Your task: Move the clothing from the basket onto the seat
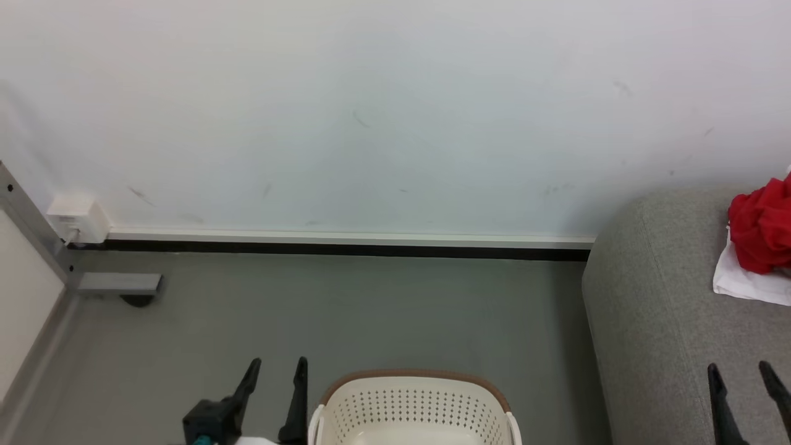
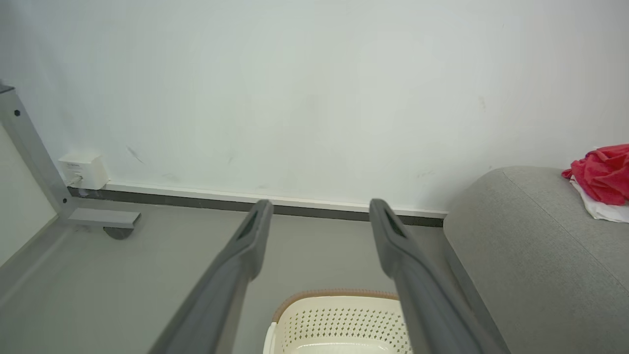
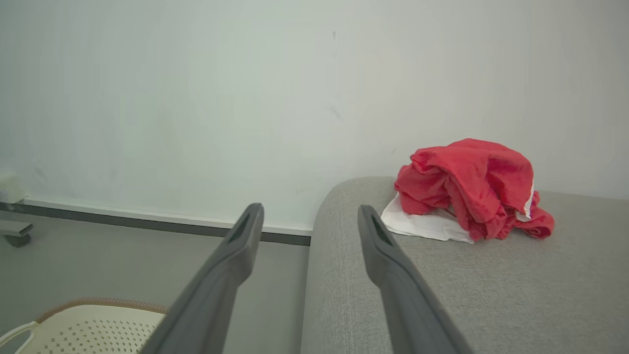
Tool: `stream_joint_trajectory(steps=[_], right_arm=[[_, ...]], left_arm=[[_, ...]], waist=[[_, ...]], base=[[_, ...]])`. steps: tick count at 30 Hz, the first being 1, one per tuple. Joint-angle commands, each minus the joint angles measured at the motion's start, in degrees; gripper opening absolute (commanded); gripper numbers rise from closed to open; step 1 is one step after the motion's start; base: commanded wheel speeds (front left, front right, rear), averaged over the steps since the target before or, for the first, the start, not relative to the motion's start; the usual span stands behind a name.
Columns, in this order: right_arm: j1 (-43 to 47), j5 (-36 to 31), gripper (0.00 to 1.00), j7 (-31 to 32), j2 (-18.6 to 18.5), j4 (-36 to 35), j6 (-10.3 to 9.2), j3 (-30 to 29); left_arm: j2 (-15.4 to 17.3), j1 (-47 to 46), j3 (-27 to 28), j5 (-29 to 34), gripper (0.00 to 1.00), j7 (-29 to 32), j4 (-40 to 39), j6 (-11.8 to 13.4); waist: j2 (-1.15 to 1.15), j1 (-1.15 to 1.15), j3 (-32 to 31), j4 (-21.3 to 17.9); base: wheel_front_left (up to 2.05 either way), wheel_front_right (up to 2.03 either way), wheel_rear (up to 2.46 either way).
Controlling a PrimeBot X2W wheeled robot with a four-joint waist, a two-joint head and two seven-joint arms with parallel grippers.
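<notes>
The red clothing (image 3: 469, 189) with a white panel lies bunched on the grey seat (image 3: 442, 295), also seen at the head view's right edge as clothing (image 1: 761, 232) on the seat (image 1: 655, 321). The cream basket (image 1: 414, 408) with its brown rim stands on the floor at the bottom centre; the part of its inside that shows holds nothing. My left gripper (image 1: 276, 369) is open just left of the basket. My right gripper (image 1: 741, 374) is open above the seat's front part, well short of the clothing. Both wrist views show spread fingers (image 2: 255, 236) with nothing between them.
A white wall with a dark baseboard (image 1: 346, 247) runs behind. A white socket box (image 1: 77, 217) and a grey metal frame leg with a caster (image 1: 117, 285) stand at the left. Grey floor (image 1: 346, 309) lies between basket and wall.
</notes>
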Motion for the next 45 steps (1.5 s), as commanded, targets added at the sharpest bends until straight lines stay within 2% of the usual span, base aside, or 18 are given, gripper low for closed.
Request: stream_joint_trajectory(steps=[1,9,13,22,29,45], right_arm=[[1.3,-0.9,1.00,-0.4,0.2,-0.2,-0.16,0.3],[4.4,-3.2,1.00,-0.5,5.1,-1.2,-0.16,2.0],[5.7,-4.0,1.00,-0.5,6.8,-1.3,-0.16,2.1],[6.6,-5.4,1.00,-0.5,8.2,-0.1,-0.16,2.8],[6.9,-5.7,1.00,-0.5,8.5,0.5,-0.16,2.2],[6.7,-5.9,1.00,-0.5,8.5,0.2,-0.16,2.6]], left_arm=[[-0.1,1.1,0.9,0.6,1.00,0.0,-0.2,-0.2],[-1.5,5.6,6.3,3.5,1.00,0.0,-0.8,-1.2],[-2.0,7.0,7.9,4.9,1.00,0.0,-0.9,-3.4],[-3.5,10.0,11.8,8.4,1.00,0.0,-0.7,-6.9],[-5.3,11.5,14.1,10.4,1.00,0.0,-0.8,-8.6],[-7.1,11.4,17.2,13.0,1.00,0.0,-0.6,-10.8]], waist=[[0.00,0.01,-0.6,0.6],[0.00,0.01,-2.0,0.4],[0.00,0.01,-2.5,0.1],[0.00,0.01,-4.2,-1.2],[0.00,0.01,-5.0,-1.6],[0.00,0.01,-5.1,-1.7]], base=[[0.00,0.00,0.00],[0.00,0.00,0.00],[0.00,0.00,0.00],[0.00,0.00,0.00],[0.00,0.00,0.00],[0.00,0.00,0.00]])
